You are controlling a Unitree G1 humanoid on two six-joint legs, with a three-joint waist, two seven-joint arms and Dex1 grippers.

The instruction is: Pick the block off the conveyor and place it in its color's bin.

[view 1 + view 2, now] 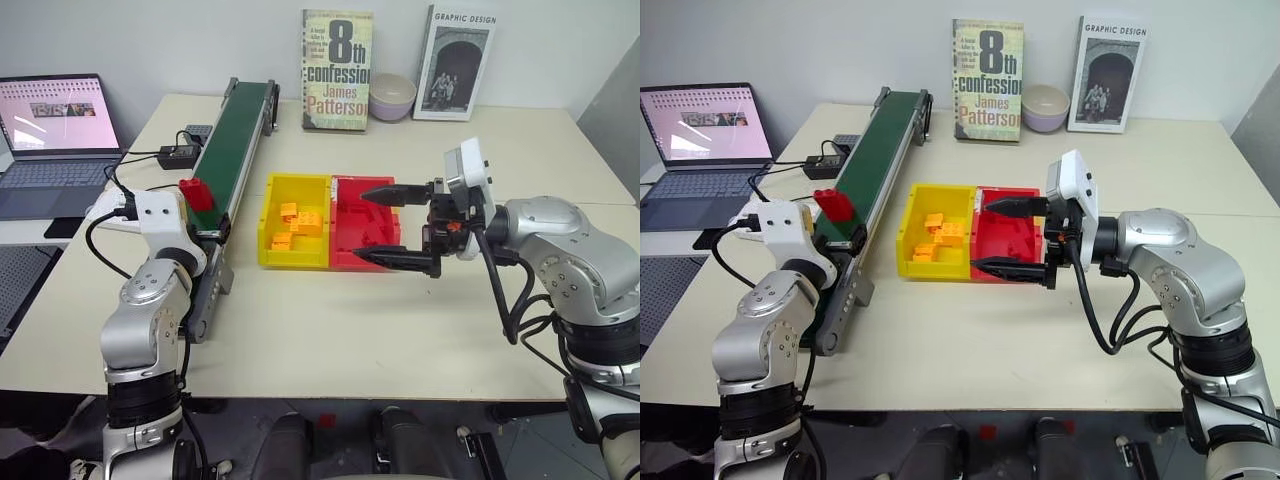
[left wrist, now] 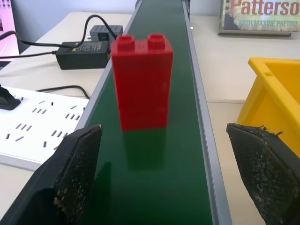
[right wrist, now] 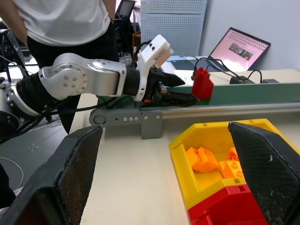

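The block [image 2: 142, 82] is glossy, smooth red plastic with two round studs on top. It stands on the conveyor [image 2: 154, 154], whose belt is matt dark green with a faint sheen, edged by smooth grey metal rails. Beside the conveyor, the yellow tray [image 1: 295, 221] and the red bin [image 1: 362, 236] are shiny moulded plastic. The table [image 1: 350, 320] is smooth, matt and pale. The fingers [image 2: 75, 180] look black and grainy.

Bright, even indoor light; soft shadows, near fingers [image 2: 75, 173] slightly blurred.
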